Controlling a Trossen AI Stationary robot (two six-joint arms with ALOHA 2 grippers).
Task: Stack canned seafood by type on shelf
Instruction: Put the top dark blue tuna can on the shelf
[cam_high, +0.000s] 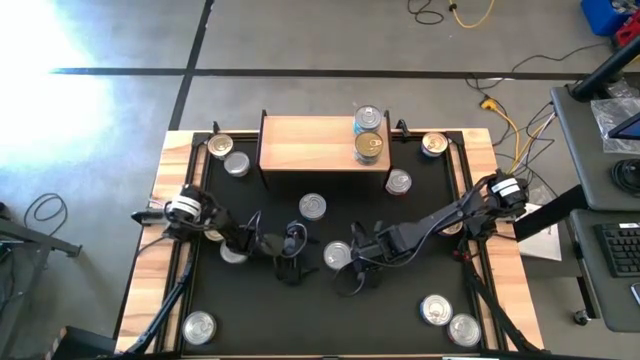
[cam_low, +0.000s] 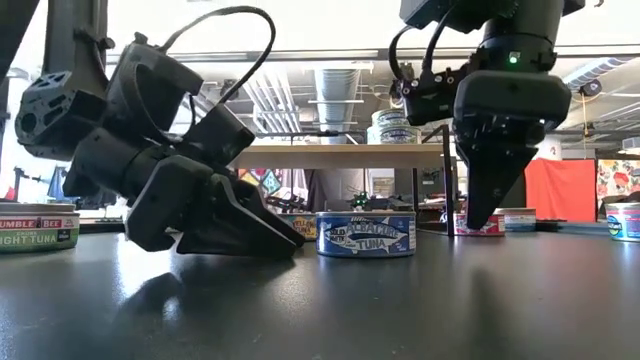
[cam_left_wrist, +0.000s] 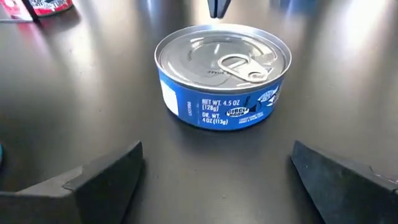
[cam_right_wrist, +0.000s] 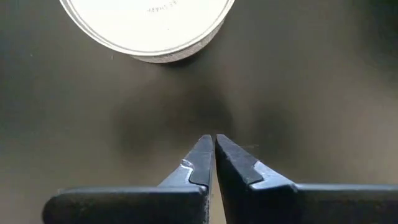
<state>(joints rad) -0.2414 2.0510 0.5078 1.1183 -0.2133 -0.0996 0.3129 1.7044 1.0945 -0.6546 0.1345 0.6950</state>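
A blue-labelled tuna can (cam_left_wrist: 222, 78) with a silver pull-tab lid stands upright on the black table top, also seen in the high view (cam_high: 337, 256) and the low view (cam_low: 366, 235). My left gripper (cam_left_wrist: 216, 154) lies low and open just short of the can on its left side, one finger (cam_left_wrist: 106, 174) off to each side, touching nothing. My right gripper (cam_right_wrist: 214, 142) is shut and points down beside the can's right side (cam_low: 482, 215), clear of it. The shelf (cam_high: 325, 150) stands at the far edge with stacked cans (cam_high: 369, 135) on its right end.
Other cans stand on the table: two at far left (cam_high: 228, 156), two at far right (cam_high: 433, 145), one before the shelf (cam_high: 312, 206), two under the left arm (cam_high: 232, 252), and three along the near edge (cam_high: 198, 325). Wooden planks (cam_high: 150, 270) frame the table.
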